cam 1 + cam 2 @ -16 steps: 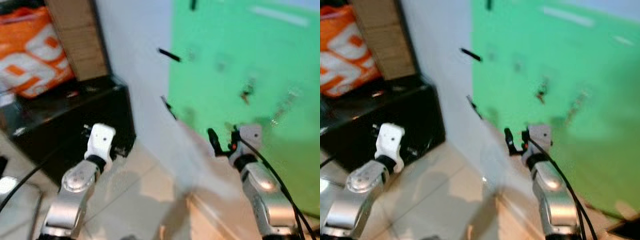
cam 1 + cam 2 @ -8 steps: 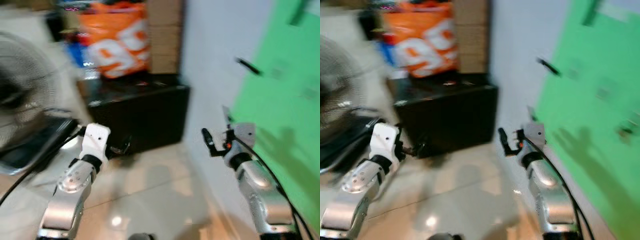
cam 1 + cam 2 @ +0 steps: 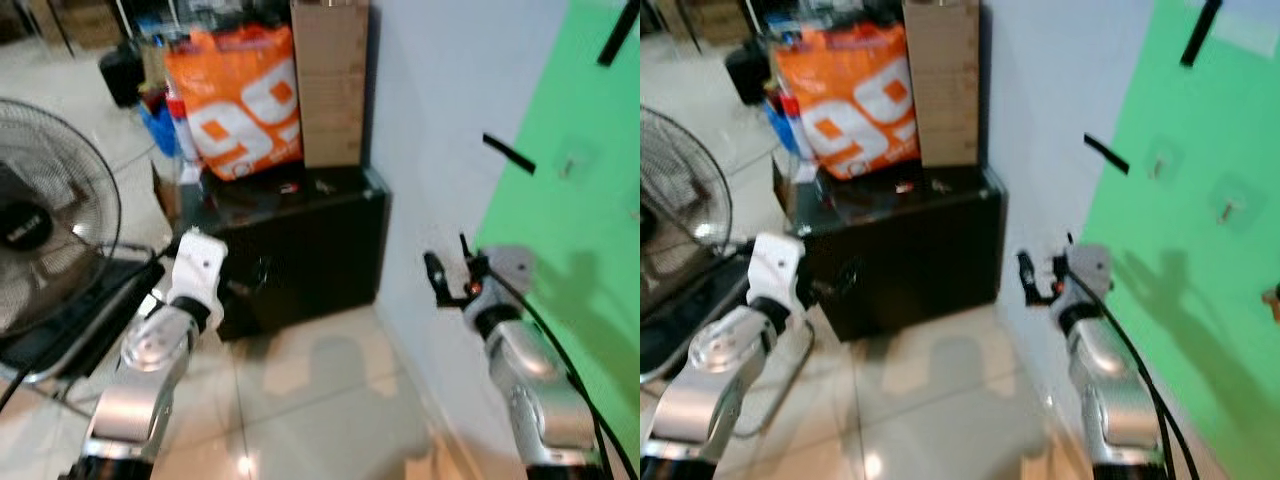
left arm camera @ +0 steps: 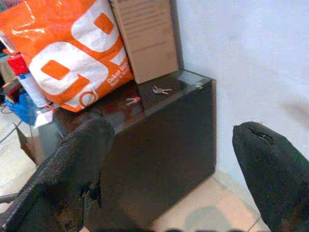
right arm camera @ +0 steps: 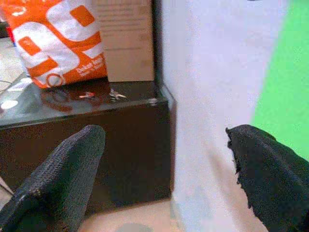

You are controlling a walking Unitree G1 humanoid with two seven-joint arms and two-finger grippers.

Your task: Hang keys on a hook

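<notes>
Beside the white wall, two sets of keys (image 4: pixel 161 90) are seen lying on a black cabinet (image 3: pixel 300 250) before a cardboard box (image 3: pixel 330 80), while both the left gripper (image 4: pixel 169 159) and right gripper (image 5: pixel 164 169) are held wide open and empty, well short of them.

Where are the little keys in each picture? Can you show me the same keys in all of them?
Left eye view: the keys lie on the black cabinet, in front of the cardboard box.
Right eye view: too blurred to pick out; a reddish speck sits on the cabinet top.
Left wrist view: keys near the box's foot.
Right wrist view: keys below the box.
Shared landmark: the orange bag beside the box.
</notes>
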